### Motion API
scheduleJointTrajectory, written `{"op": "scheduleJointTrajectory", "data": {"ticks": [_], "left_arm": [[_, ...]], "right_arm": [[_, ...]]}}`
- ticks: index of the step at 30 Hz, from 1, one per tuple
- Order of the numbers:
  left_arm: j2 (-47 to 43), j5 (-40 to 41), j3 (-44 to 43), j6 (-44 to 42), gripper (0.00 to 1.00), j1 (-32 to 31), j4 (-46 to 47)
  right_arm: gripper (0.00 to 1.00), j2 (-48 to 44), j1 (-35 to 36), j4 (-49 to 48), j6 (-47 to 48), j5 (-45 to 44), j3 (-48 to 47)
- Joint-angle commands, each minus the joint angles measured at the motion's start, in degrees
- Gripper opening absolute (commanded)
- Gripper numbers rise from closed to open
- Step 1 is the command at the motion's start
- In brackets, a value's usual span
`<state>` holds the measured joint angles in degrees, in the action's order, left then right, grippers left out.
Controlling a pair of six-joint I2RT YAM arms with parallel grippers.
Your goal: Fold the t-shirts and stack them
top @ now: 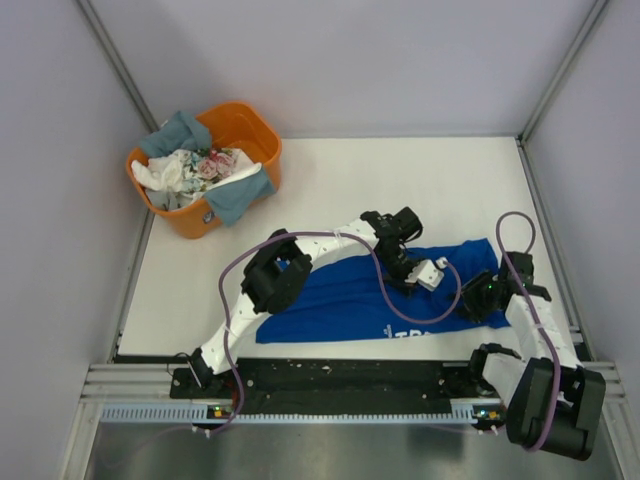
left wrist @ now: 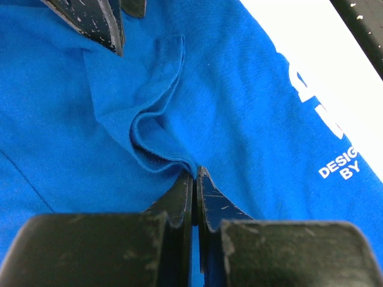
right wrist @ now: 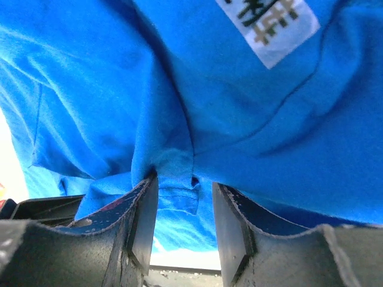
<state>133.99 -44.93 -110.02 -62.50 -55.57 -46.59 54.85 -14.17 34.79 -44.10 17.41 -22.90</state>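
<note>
- Grey walls all round, a white table (top: 400, 170) in the middle, and the orange tub (top: 250, 125) holds the waiting t-shirts in a heap: grey-blue (top: 185, 130), white (top: 165, 172), floral (top: 210, 162).
- The royal blue shirt (top: 330, 300) lies folded well apart from the tub, on the side toward the arm bases, with its white lettering (left wrist: 341, 167) showing.
- Here's the left gripper (left wrist: 194, 174), the one nearer the tub, squeezed tight on a raised ridge of blue cloth. The fingers meet with only fabric between them.
- And the right gripper (right wrist: 182, 186), farther from the tub, sits at a moderate gap. A bunched hem lies between the fingers, against one of them with a sliver of space beside the other, so it looks not yet clamped. A printed label (right wrist: 269, 24) shows on the cloth beyond.
- My read: the shirt is already folded in half lengthwise, with the left arm taking hold near the middle of its length and the right toward the end farthest from the tub.
- To do it well, the right side should close fully on that hem before anything lifts. A one-sided pull would likely drag the whole shirt.
- Then raise both holds together, level, keeping the edge between them taut, and lay it down edge on edge.
- One worry: I can't tell whether the left pinch has one layer or two. A single layer would lift a wrinkle, not a fold.
</note>
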Motion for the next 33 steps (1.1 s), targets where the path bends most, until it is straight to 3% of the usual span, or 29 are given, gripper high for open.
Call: {"op": "scheduleJointTrajectory", "data": {"ticks": [1, 10, 13, 22, 33], "left_arm": [[-2.5, -1.3, -1.2, -0.3, 0.01, -0.2, -1.0], [-2.5, -0.6, -1.1, -0.3, 0.00, -0.2, -1.0], [-2.6, -0.3, -1.0, -0.3, 0.00, -0.2, -1.0], [-3.0, 1.6, -0.3, -1.9, 0.00, -0.2, -0.8], [-3.7, 1.3, 1.7, -4.6, 0.00, -0.4, -1.1]], "right_arm": [[0.39, 0.6, -0.7, -4.9, 0.0, 2.9, -0.7], [0.14, 2.9, -0.7, -5.4, 1.6, 1.9, -2.2], [0.01, 2.6, -0.7, -5.3, 1.7, 1.8, -2.6], [0.00, 1.6, -3.1, 5.6, 6.0, -5.1, -7.5], [0.00, 3.0, -10.3, 7.4, 4.5, -0.9, -6.8]]}}
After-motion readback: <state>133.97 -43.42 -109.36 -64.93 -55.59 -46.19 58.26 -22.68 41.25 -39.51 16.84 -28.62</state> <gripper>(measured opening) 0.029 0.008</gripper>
